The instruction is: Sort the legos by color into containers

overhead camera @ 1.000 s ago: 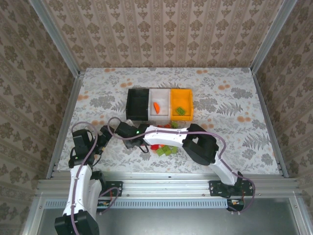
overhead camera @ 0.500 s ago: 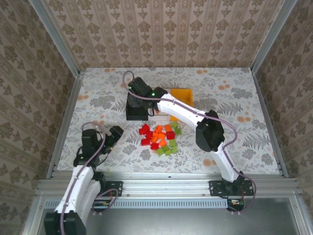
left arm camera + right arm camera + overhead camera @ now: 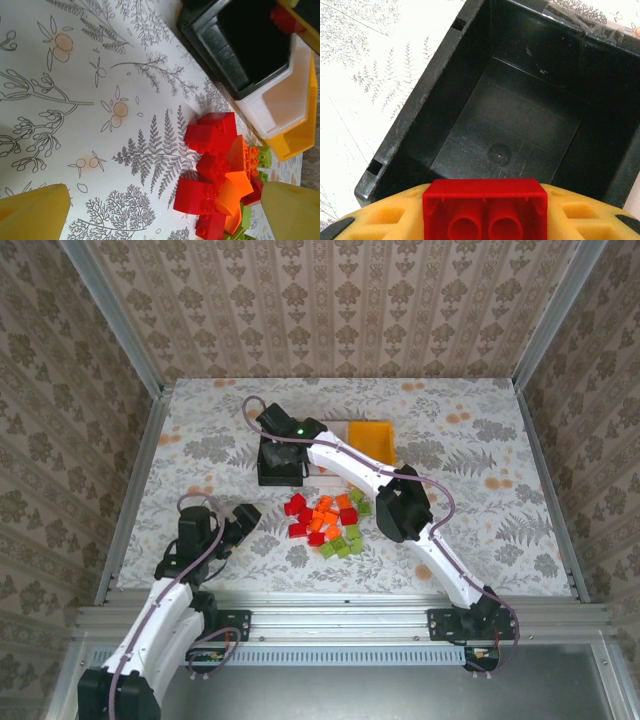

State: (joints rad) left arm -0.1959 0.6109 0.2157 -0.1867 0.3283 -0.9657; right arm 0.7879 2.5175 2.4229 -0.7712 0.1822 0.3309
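Note:
My right gripper [image 3: 283, 447] hangs over the black container [image 3: 280, 468], shut on a red lego [image 3: 485, 207] between its yellow fingers [image 3: 580, 217]. In the right wrist view the black container's floor [image 3: 510, 135] lies bare below the brick. The white container [image 3: 282, 100] and the orange-yellow container [image 3: 372, 432] stand in a row to its right, partly hidden by the right arm. A pile of red, orange and light green legos [image 3: 327, 521] lies on the table in front of the row. My left gripper [image 3: 243, 520] stands open, left of the pile, nothing between its fingertips [image 3: 32, 212].
The table carries a white floral cloth [image 3: 480, 500] and is fenced by papered walls and metal rails. The right arm's forearm [image 3: 360, 468] spans above the containers and the pile's far side. Bare cloth lies to the left and right of the pile.
The right arm has swung from the pile up over the black container, with the red lego in its gripper. The left gripper has edged rightward toward the pile, still open.

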